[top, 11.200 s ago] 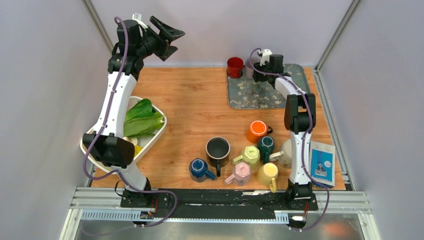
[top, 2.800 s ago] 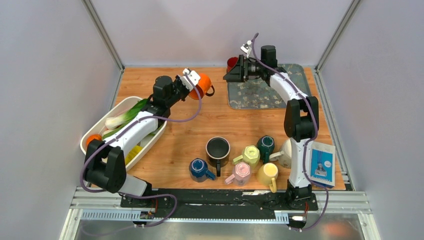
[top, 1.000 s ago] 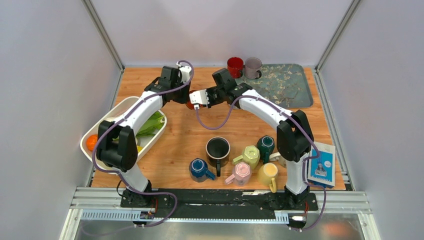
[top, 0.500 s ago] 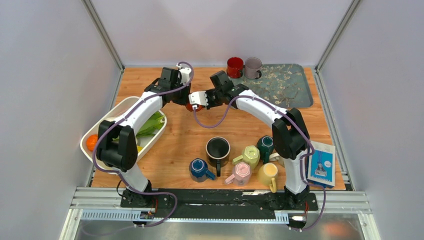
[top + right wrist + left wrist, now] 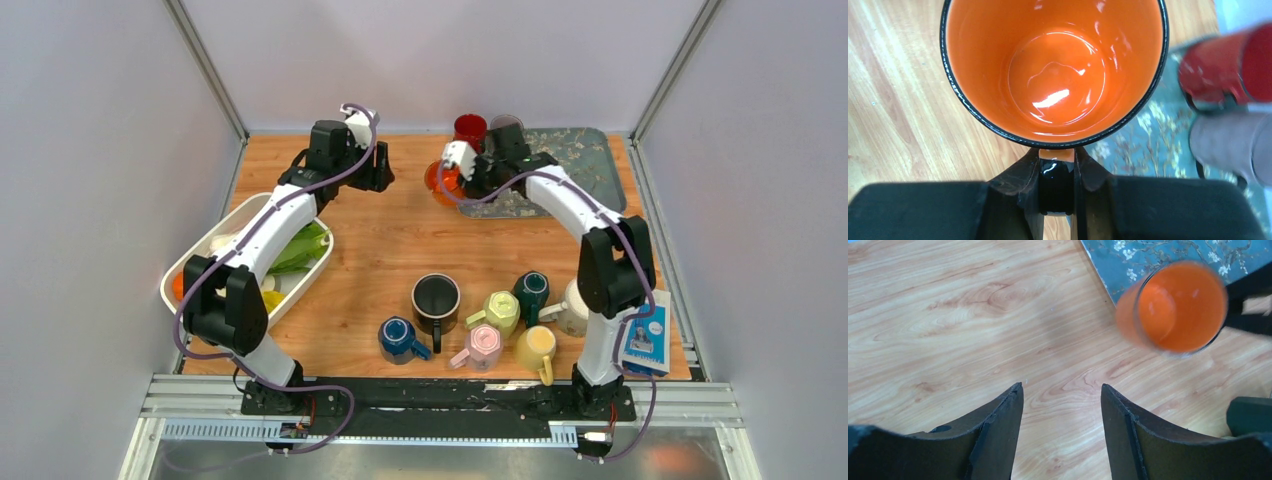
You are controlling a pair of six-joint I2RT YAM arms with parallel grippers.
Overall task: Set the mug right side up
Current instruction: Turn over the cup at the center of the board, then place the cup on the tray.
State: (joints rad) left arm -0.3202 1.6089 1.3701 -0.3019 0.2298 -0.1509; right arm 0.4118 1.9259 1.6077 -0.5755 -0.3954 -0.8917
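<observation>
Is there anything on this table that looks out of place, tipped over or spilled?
Nothing looks spilled or broken. In the near cluster the pink mug and the lime mug seem to stand upside down, bases up, like the yellow mug beside them. The right gripper holds the orange mug by its handle.

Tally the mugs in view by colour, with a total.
orange ceramic mug: 1
red ceramic mug: 1
grey ceramic mug: 1
black ceramic mug: 1
navy ceramic mug: 1
pink ceramic mug: 1
lime ceramic mug: 1
teal ceramic mug: 1
yellow ceramic mug: 1
cream ceramic mug: 1
Total: 10 mugs
</observation>
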